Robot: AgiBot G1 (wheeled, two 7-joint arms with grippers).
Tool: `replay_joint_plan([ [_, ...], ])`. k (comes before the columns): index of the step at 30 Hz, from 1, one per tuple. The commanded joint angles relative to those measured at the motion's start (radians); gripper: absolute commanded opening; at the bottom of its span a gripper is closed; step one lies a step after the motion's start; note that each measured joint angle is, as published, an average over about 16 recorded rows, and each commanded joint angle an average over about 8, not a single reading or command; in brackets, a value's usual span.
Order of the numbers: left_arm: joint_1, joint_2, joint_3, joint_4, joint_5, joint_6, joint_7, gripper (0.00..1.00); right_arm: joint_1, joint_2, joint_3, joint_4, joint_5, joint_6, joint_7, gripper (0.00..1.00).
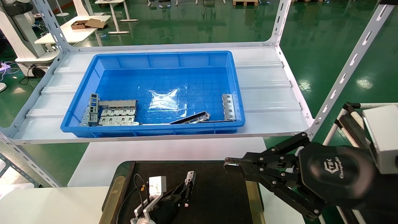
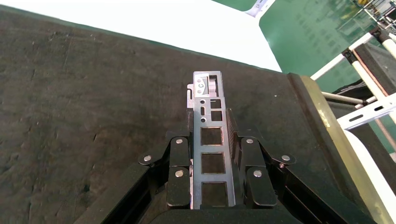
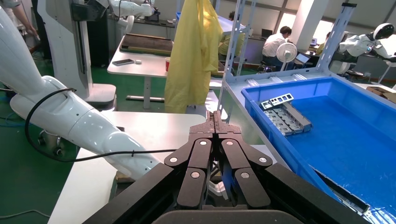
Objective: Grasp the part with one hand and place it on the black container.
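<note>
The part [image 2: 212, 149], a slim silver-grey strip with a row of rectangular cutouts, sits lengthwise between the fingers of my left gripper [image 2: 211, 140], which is shut on it. In the head view the part [image 1: 190, 178] points forward from the left gripper [image 1: 186, 189], low over the black container [image 1: 217, 193]. The container's matte surface [image 2: 84, 102] fills the left wrist view; whether the part touches it I cannot tell. My right gripper [image 1: 228, 163] hangs shut and empty above the container's right edge, fingertips pressed together [image 3: 214, 116].
A blue bin [image 1: 155, 59] stands on the white shelf behind the container, holding grey plates [image 1: 118, 116], a dark strip [image 1: 191, 118] and another strip [image 1: 229, 107]. Brass rims [image 1: 254, 196] edge the container. A shelf post [image 1: 342, 77] rises at the right.
</note>
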Motion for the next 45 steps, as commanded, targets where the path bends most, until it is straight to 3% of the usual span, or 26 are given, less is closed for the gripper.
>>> replay_joint_plan([
  [1, 0.001, 0.004, 0.002, 0.006, 0.003, -0.007, -0.005, 0.0, 0.0, 0.0, 0.0, 0.0, 0.0, 0.0, 0.0, 0.0],
  [9, 0.009, 0.013, 0.012, 0.008, -0.002, -0.028, -0.021, 0.0, 0.0, 0.0, 0.0, 0.0, 0.0, 0.0, 0.0, 0.0],
  [13, 0.014, 0.014, 0.019, 0.006, -0.007, -0.037, -0.025, 0.12, 0.0, 0.0, -0.001, 0.0, 0.0, 0.0, 0.0, 0.01],
  [15, 0.016, 0.015, 0.023, 0.004, -0.009, -0.042, -0.027, 0.19, 0.0, 0.0, -0.001, 0.0, 0.0, 0.0, 0.0, 0.07],
  [17, 0.018, 0.015, 0.027, 0.003, -0.011, -0.047, -0.028, 0.35, 0.0, 0.0, -0.001, 0.0, 0.001, 0.0, 0.0, 0.2],
  [23, 0.025, 0.015, 0.037, 0.003, -0.02, -0.06, -0.027, 0.88, 0.0, 0.0, -0.001, 0.0, 0.001, 0.0, -0.001, 0.83],
  [25, 0.026, 0.015, 0.041, 0.004, -0.023, -0.065, -0.027, 0.98, 0.0, 0.0, -0.001, 0.0, 0.001, 0.0, -0.001, 0.95],
  [27, 0.028, 0.014, 0.045, 0.005, -0.027, -0.069, -0.026, 1.0, 0.0, 0.0, -0.001, 0.0, 0.001, 0.001, -0.001, 1.0],
  [45, 0.008, -0.008, 0.08, -0.023, -0.067, -0.068, -0.005, 1.0, 0.0, 0.001, -0.002, 0.0, 0.001, 0.001, -0.001, 1.0],
])
